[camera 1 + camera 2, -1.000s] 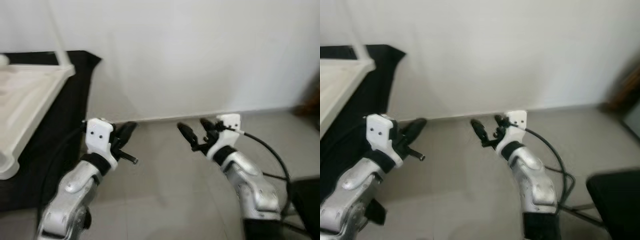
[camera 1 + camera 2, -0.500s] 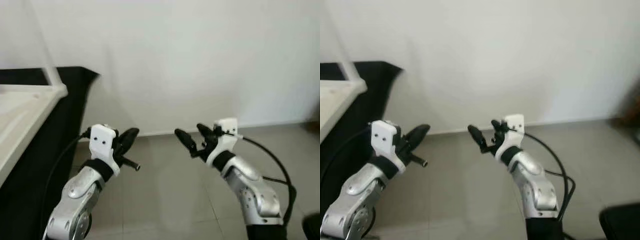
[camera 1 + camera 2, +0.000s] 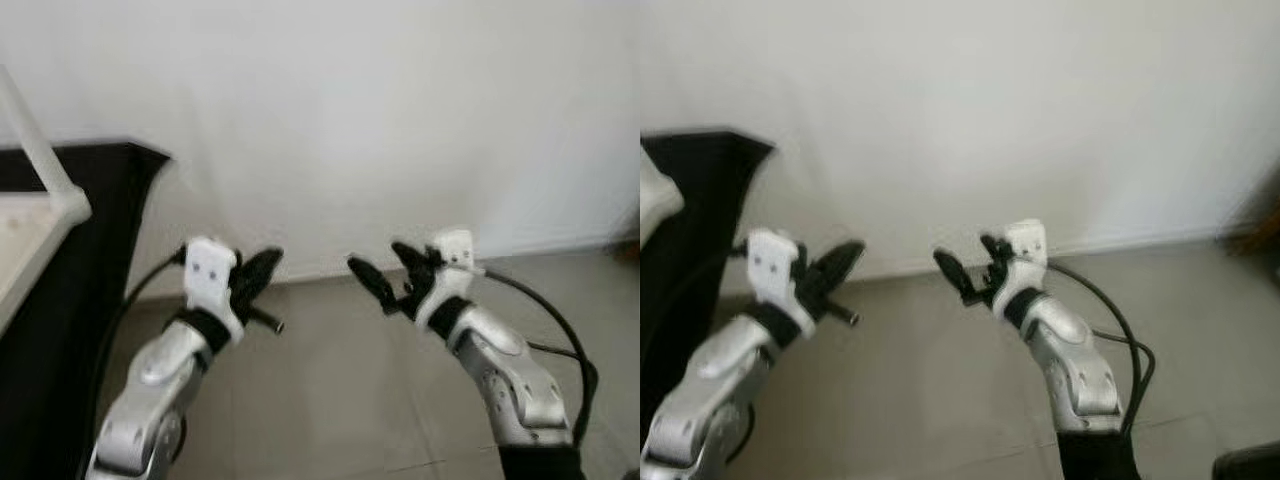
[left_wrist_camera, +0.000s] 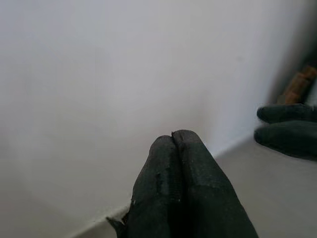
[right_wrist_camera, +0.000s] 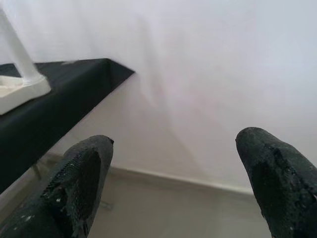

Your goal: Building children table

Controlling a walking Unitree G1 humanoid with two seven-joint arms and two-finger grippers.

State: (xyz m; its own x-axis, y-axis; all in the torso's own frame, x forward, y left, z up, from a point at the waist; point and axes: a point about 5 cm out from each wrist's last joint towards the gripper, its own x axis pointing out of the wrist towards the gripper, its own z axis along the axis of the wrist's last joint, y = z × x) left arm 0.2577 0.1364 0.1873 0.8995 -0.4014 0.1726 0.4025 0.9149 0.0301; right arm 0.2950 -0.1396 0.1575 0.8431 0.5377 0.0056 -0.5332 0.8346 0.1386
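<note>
A white table part (image 3: 45,215) lies on a black-draped surface (image 3: 95,260) at the far left, with one thin white leg (image 3: 25,130) standing up from its corner. The right wrist view also catches that corner (image 5: 20,89). Both arms are held out in front of me over the floor, away from the table part. My left gripper (image 3: 262,270) is shut with nothing in it, and its fingertips (image 4: 166,144) press together. My right gripper (image 3: 385,270) is open and empty, its fingers (image 5: 81,173) spread wide.
A white wall (image 3: 400,120) with a baseboard stands close ahead above the grey tiled floor (image 3: 340,400). A black cable (image 3: 560,320) loops from my right wrist. Something brown (image 3: 1265,215) sits at the right edge, and a dark object (image 3: 1250,465) is at the lower right.
The whole view has swung, so the white table part has slid toward the left edge. Both grippers keep the same pose in front of me, left shut and right open.
</note>
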